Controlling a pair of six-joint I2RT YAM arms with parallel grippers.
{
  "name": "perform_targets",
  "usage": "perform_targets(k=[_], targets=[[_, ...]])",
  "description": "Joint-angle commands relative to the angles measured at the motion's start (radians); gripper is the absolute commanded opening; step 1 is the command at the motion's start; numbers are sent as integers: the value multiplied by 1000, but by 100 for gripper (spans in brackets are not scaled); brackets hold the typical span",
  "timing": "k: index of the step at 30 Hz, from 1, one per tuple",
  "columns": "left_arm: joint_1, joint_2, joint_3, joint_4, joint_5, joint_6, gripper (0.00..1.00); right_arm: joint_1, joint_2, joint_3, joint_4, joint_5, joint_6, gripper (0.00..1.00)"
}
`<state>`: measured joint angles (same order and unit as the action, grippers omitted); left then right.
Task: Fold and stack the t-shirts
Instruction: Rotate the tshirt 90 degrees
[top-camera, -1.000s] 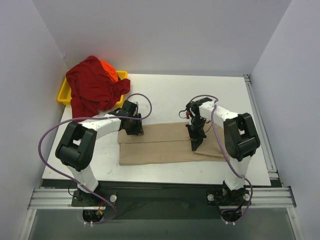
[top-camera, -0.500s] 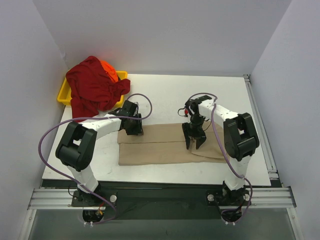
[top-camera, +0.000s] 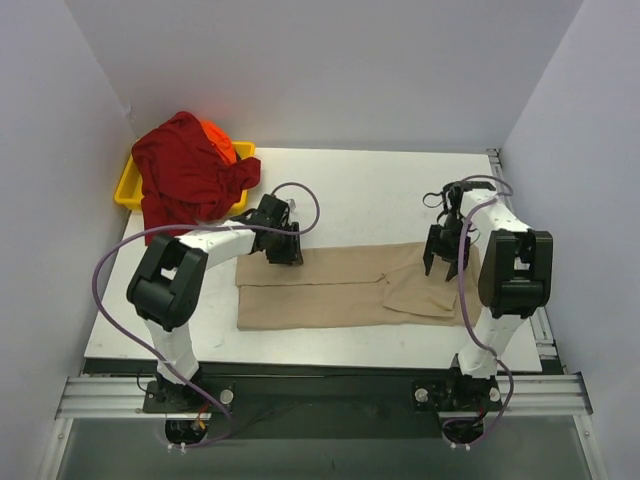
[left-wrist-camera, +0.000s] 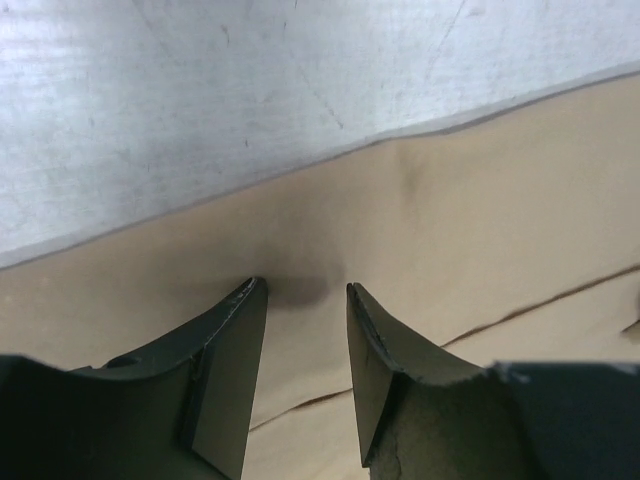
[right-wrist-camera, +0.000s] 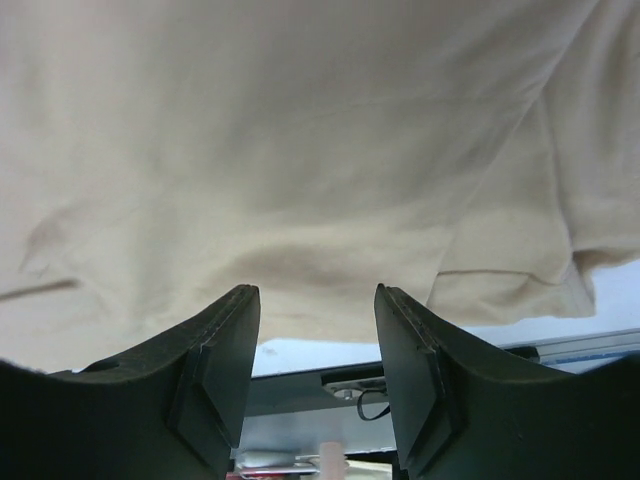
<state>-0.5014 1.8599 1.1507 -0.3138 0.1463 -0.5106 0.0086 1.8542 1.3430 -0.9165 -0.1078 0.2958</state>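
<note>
Judging the step in hand to be the crosswise fold of the tan t-shirt (top-camera: 330, 290), we found it lying as a long strip across the near half of the table (top-camera: 380, 190). It was already doubled lengthwise, and its right end was looser where a sleeve spread out. The left gripper (top-camera: 283, 247) sat at the strip's far edge toward the left end. Its wrist view showed the fingers (left-wrist-camera: 235, 340) a little apart, tips low over the cloth and nothing pinched between them. The right gripper (top-camera: 441, 266) hung over the right end, its fingers (right-wrist-camera: 220, 350) well apart with cloth beyond them and none in their grasp. The dark red t-shirt (top-camera: 185, 180) was heaped over the yellow tray (top-camera: 128, 190) at the far left corner with the orange t-shirt (top-camera: 218, 135) showing behind it, both unfolded and apart from the strip. We thought a good fold would need the right fingers to close on every layer at the right end, sleeve included, since catching only the top layer would probably open the lengthwise fold. We also reckoned the left gripper would serve best pressing the cloth down as an anchor. The right end could then be lifted only slightly and carried left, so that the edges met squarely.
</note>
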Motion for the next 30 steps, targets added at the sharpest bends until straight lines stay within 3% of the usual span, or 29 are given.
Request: perform_targets(k=[1,12,21,25,30], targets=[[-2,53,21,21,56,11,48,-47,71,10,5,89,45,50],[44,134,55,-11,42,-6,48,-56,313,225,34,189,78,49],[52,193,213,-77,21,21,48,-61,473,580,-61,116,48,49],[50,186,271,-91,27,35,48,-62,429,604,-65,76,25,50],[47,151,268,-91,33,38,49,-85,229,462,-59,76,19,50]])
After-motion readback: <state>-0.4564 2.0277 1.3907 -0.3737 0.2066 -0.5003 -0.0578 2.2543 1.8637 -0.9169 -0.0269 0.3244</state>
